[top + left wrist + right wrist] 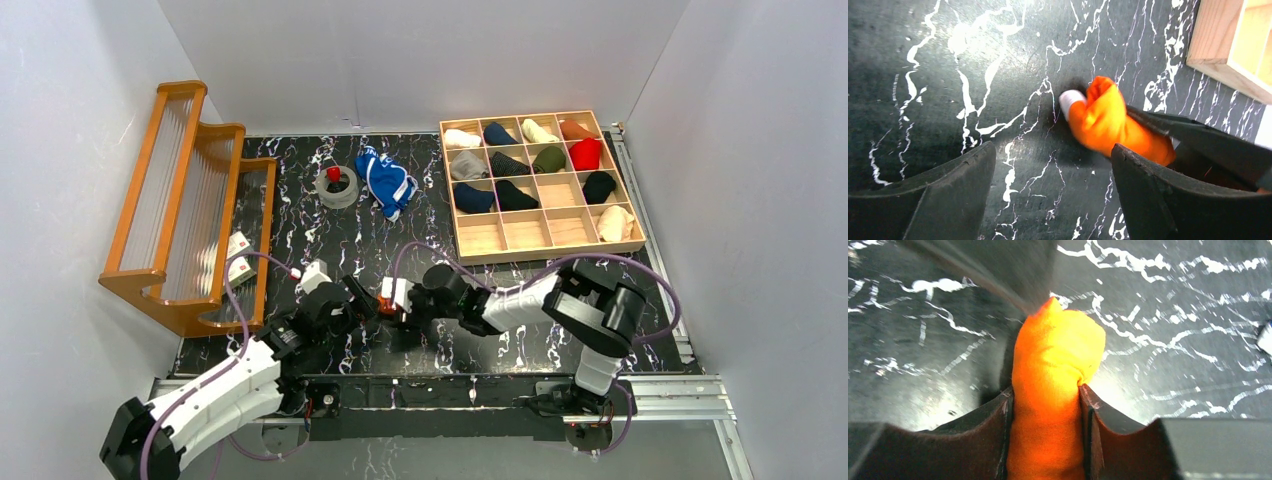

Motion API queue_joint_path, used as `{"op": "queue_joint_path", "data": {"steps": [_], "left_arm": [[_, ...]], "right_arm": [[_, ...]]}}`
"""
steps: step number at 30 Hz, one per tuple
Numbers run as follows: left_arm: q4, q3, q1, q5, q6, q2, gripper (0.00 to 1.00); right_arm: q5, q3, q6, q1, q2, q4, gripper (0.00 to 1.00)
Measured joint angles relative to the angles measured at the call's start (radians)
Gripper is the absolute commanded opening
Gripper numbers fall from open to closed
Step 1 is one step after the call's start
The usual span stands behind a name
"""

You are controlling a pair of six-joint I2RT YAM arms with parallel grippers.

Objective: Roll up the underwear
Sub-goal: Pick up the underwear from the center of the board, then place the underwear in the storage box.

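The orange underwear (pixel 384 297) is rolled into a tight bundle near the table's front middle. My right gripper (pixel 1045 390) is shut on this roll (pixel 1053 355), one finger pressing each side. In the left wrist view the orange roll (pixel 1108 122) shows a white end and lies just beyond my right-hand fingertip. My left gripper (pixel 1053 150) is open over the black marbled tabletop, nothing between its fingers. In the top view the left gripper (pixel 362 308) sits right beside the right gripper (pixel 397 298). The blue underwear (pixel 388 182) with white stripes lies crumpled at the back of the table.
A wooden compartment box (pixel 545 248) with several rolled garments stands at the back right; its corner (pixel 1218 45) shows near the left gripper. A tall wooden rack (pixel 190 210) fills the left side. A grey ring with a red piece (pixel 340 187) lies beside the blue underwear.
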Motion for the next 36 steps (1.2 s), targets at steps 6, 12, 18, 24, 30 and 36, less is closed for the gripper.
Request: {"op": "queue_joint_path", "data": {"steps": [6, 12, 18, 24, 30, 36], "left_arm": [[-0.117, 0.025, 0.000, -0.061, -0.003, -0.138, 0.89], [-0.172, 0.026, 0.000, -0.087, -0.005, -0.210, 0.89], [-0.185, 0.029, 0.000, -0.084, 0.009, -0.193, 0.89], [-0.181, 0.035, 0.000, -0.059, 0.034, -0.146, 0.90], [-0.169, 0.069, 0.000, -0.023, 0.065, -0.120, 0.98], [-0.177, 0.113, 0.000, 0.021, 0.086, -0.120, 0.98]], "right_arm": [[-0.051, 0.000, 0.038, -0.130, -0.124, -0.135, 0.01], [-0.116, 0.035, 0.068, -0.270, -0.250, -0.200, 0.01], [-0.179, 0.100, 0.048, -0.460, -0.293, -0.244, 0.01], [-0.201, 0.243, -0.038, -0.753, -0.285, -0.351, 0.01], [-0.248, 0.292, -0.182, -1.013, -0.200, -0.362, 0.01], [-0.340, 0.417, -0.351, -1.193, 0.019, -0.465, 0.01]]}}
